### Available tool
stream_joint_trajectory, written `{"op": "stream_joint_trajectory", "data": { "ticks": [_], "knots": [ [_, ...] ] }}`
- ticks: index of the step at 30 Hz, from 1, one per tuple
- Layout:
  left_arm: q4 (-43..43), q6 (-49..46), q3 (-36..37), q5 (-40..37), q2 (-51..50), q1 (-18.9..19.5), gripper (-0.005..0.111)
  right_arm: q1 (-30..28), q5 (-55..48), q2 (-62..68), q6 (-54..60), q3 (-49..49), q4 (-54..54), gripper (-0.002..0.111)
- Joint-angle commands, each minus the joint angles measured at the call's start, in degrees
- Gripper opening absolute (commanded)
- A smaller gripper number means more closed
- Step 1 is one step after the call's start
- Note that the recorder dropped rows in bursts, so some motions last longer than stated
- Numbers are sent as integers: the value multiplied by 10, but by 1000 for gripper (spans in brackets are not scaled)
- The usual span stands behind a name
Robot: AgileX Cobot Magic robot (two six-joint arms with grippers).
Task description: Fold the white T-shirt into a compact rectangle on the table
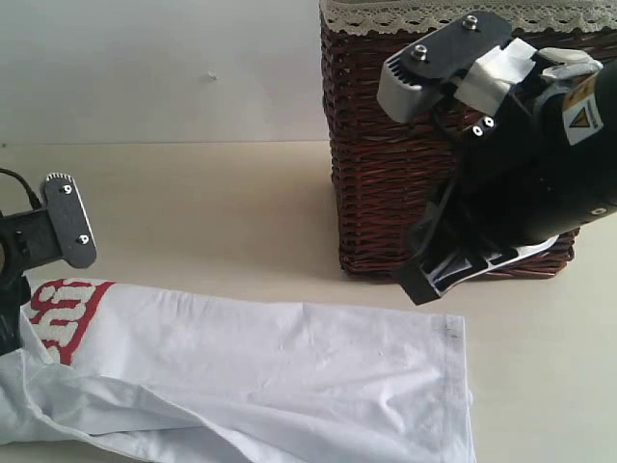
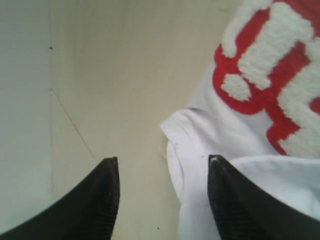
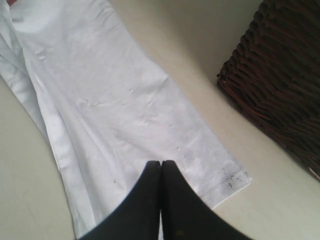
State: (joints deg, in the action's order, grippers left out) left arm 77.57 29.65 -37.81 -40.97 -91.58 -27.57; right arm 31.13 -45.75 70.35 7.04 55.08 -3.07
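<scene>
The white T-shirt [image 1: 260, 371] lies as a long folded strip across the front of the table [image 1: 212, 212], with its red fuzzy letters [image 1: 63, 318] at the left end. My left gripper [image 2: 162, 162] is open at that end. One of its fingers [image 2: 227, 200] is over the shirt's rounded edge [image 2: 175, 150] and the other is over bare table; nothing is pinched. The red letters [image 2: 270, 65] lie just beyond. My right gripper [image 3: 161, 165] is shut and empty, hanging above the shirt's hem end [image 3: 220, 170]. In the exterior view it [image 1: 416, 286] is in front of the basket.
A dark brown wicker basket [image 1: 386, 174] with cream lace trim stands at the back right, close behind the right arm [image 1: 540, 164]; it also shows in the right wrist view [image 3: 280, 75]. A plain white wall [image 1: 145, 68] backs the table. Bare table lies behind the shirt.
</scene>
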Motion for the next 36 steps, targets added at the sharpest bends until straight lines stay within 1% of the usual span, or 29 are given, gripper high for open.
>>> {"op": "stream_joint_trajectory", "data": {
  "ticks": [1,4,6,7,8,9,10,12,14,15,16,18,19,20,21,22,23,24,25,26,27,28,29,30,31,32,33,34,36],
  "knots": [
    [8,63,-36,0,-2,12,53,2,6,-4,4,3,1,0],
    [17,113,-61,-34,9,12,53,2,6,-4,4,3,1,0],
    [17,170,-74,-81,19,12,53,2,6,-4,4,3,1,0],
    [6,179,-74,-96,24,12,53,2,5,-4,4,3,1,0],
    [-19,169,-74,-103,30,12,53,2,4,-4,4,3,1,0],
    [-66,131,-74,-98,36,12,53,2,2,-4,4,3,1,0],
    [-114,73,-74,-85,40,12,53,2,2,-4,4,3,-3,0],
    [-272,-73,-74,-62,44,12,53,2,1,-4,4,3,-13,0],
    [-401,-176,-74,-56,44,12,53,2,1,-4,6,3,-13,0],
    [-441,-203,-74,-55,44,12,53,2,0,-4,6,3,-13,0],
    [-452,-204,-74,-55,43,12,53,2,0,-4,6,3,-13,0],
    [-448,-185,-74,-55,42,12,60,2,-3,-4,7,3,-13,0],
    [-437,-181,-74,-50,41,15,64,2,-4,-4,7,3,-13,0],
    [-425,-170,-74,-49,39,17,64,2,-4,-4,7,3,-13,0],
    [-390,-141,-74,-49,32,26,64,2,-4,-4,7,3,-13,0],
    [-374,-123,-74,-49,29,34,64,2,-4,-4,7,3,-13,0],
    [-376,-121,-74,-46,22,53,64,2,-4,-4,8,3,-13,0],
    [-393,-128,-74,-37,17,64,64,2,-2,-4,8,3,-13,0],
    [-436,-160,-74,-15,10,80,63,2,1,-4,8,3,-13,0],
    [-463,-185,-74,-1,7,87,62,2,2,-4,8,3,-13,0],
    [-482,-207,-74,1,1,89,60,2,2,-4,8,3,-13,0],
    [-482,-209,-74,1,-3,89,55,2,2,-4,8,3,-13,0],
    [-481,-209,-74,1,-5,89,44,2,2,-4,8,3,-13,0],
    [-481,-209,-74,1,-7,89,37,2,2,-4,8,3,-13,0],
    [-481,-209,-74,2,-10,89,22,2,2,-4,8,3,-13,0],
    [-481,-209,-74,2,-10,89,11,2,2,-4,8,3,-13,0],
    [-476,-209,-75,2,-10,89,4,2,2,-4,8,3,-13,0],
    [-470,-211,-77,2,-10,89,0,2,2,-4,8,3,-13,0],
    [-448,-211,-80,2,-10,89,0,2,2,-4,8,3,-13,0]
  ]
}}
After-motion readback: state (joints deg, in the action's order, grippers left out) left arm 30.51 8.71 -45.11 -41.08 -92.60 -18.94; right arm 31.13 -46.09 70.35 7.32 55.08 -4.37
